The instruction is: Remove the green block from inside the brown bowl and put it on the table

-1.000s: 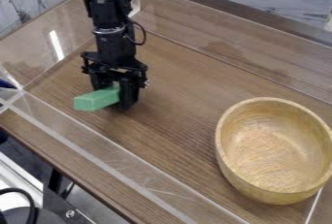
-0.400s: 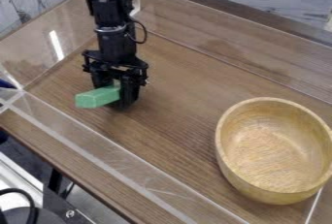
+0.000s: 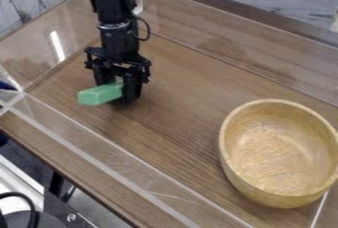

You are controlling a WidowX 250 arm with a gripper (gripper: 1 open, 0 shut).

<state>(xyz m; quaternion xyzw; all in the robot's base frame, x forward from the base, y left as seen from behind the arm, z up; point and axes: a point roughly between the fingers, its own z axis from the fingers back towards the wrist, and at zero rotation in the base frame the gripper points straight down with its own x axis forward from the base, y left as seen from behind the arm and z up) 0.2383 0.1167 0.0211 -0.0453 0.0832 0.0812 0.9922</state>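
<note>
From my screen I see the gripper (image 3: 118, 96) pointing almost straight down at the left side of the table (image 3: 185, 84), its black fingers closed tight on the right end of the green block (image 3: 95, 96). The block sticks out to the left of the fingers, lying roughly level and right down at the wood surface; I cannot tell whether its underside is actually touching the wood or sits just above it. The arm rises from the gripper toward the far left corner, dark and upright.

The brown bowl (image 3: 282, 151) sits at the near right, well apart from the gripper and the block. I can see its inside down to the grain, and nothing lies in it.

A clear wall (image 3: 79, 168) runs along the near edge of the table, just near of the block, and another clear wall edges the far left side behind the arm.
</note>
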